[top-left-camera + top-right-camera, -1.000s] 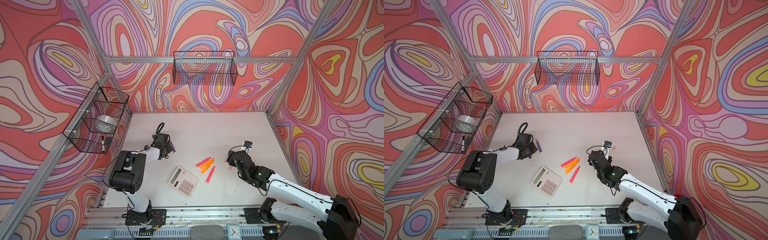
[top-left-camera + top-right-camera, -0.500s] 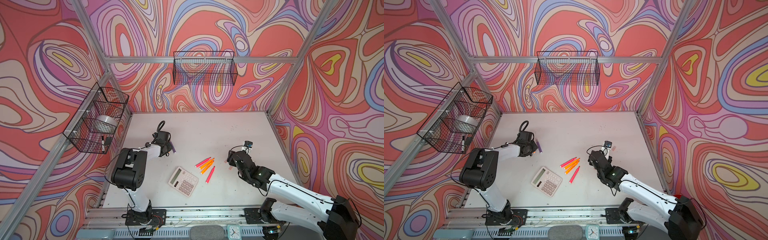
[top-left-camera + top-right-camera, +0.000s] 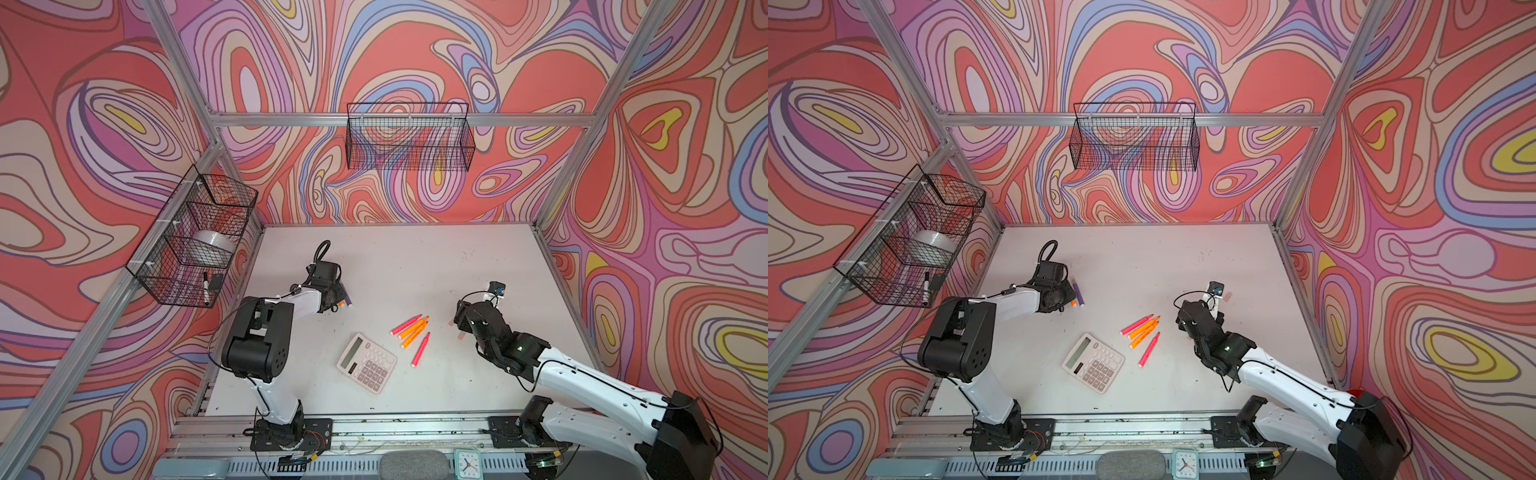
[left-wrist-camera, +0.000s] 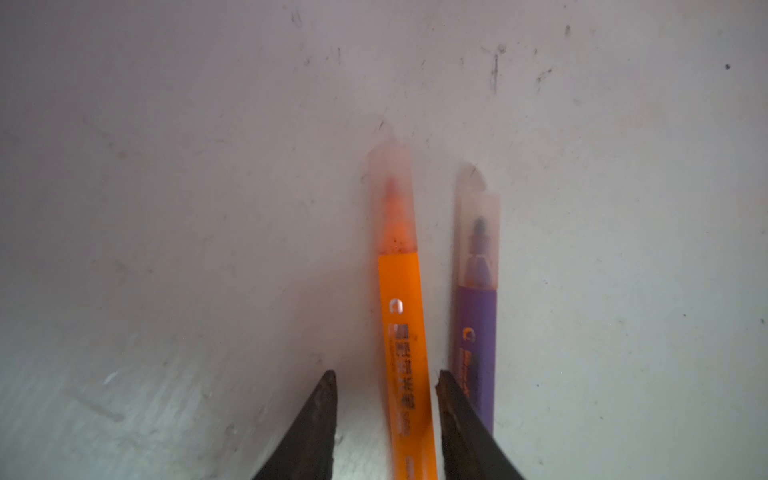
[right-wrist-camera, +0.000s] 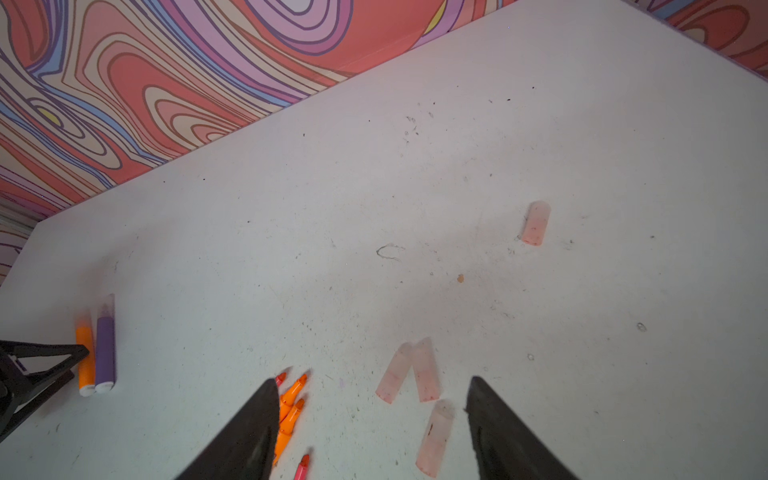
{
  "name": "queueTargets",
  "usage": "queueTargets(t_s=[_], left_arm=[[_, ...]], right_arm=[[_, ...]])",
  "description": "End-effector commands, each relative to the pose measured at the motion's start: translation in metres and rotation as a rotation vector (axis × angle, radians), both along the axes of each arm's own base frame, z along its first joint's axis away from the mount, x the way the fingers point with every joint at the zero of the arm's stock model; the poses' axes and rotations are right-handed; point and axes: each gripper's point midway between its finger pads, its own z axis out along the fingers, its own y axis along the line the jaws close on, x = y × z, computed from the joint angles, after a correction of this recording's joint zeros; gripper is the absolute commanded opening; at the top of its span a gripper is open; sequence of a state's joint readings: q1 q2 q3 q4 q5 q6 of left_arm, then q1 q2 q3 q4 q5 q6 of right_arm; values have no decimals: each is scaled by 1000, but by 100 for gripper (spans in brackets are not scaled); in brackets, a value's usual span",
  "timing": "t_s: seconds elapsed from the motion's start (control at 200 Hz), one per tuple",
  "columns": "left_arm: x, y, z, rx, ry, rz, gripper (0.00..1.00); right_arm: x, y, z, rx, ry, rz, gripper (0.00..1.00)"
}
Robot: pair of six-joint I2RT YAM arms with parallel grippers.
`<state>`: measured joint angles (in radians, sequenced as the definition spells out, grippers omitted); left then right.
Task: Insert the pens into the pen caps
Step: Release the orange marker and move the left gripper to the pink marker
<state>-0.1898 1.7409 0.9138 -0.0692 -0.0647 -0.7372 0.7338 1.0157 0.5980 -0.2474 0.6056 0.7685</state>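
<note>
Though clamped earlier, left claw (image 4: 385, 376) has parted; orange pen (image 4: 401, 316) lies between.

On my left, capped orange pen (image 4: 402, 332) and purple pen (image 4: 478, 332) lie parallel; four uncapped pens (image 3: 414, 328) cluster on the bench (image 3: 415, 257); four pale caps (image 5: 426, 370) lie loose.

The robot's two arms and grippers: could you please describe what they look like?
The left arm and right arm have white links with bulky black joint housings on black base plates; thin black cables loop along them. The left gripper and right gripper have dark, wedge-shaped fingers tapering to points.
</note>
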Motion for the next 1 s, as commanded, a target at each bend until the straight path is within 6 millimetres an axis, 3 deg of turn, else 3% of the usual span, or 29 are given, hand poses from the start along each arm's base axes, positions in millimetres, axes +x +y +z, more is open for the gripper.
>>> queueTargets(t_s=[0.0,0.105,0.225,0.355,0.471,0.601,0.701,0.866,0.991], left_arm=[[-14,6,20,27,-8,-31,43],[-20,-7,42,-6,-97,-132,43],[-33,-26,68,-75,-231,-251,45],[-51,-33,101,-69,-314,-329,52],[-72,-47,127,-11,-382,-449,56],[-96,-93,144,-18,-486,-631,58],[-115,-138,153,-43,-513,-772,55],[-144,-193,142,-18,-476,-926,53],[-166,-228,123,22,-410,-1028,52]], right_arm=[[0,-4,6,-1,-19,-10,73],[4,-8,14,13,-61,-39,75],[16,2,45,92,-164,-34,73],[20,-10,77,128,-291,-108,75],[26,-22,92,12,-362,-123,81],[39,-50,77,-140,-267,-211,82],[54,-78,49,-181,-182,-253,83],[76,-124,-12,-138,-1,-343,80],[80,-145,-34,-159,81,-427,78]])
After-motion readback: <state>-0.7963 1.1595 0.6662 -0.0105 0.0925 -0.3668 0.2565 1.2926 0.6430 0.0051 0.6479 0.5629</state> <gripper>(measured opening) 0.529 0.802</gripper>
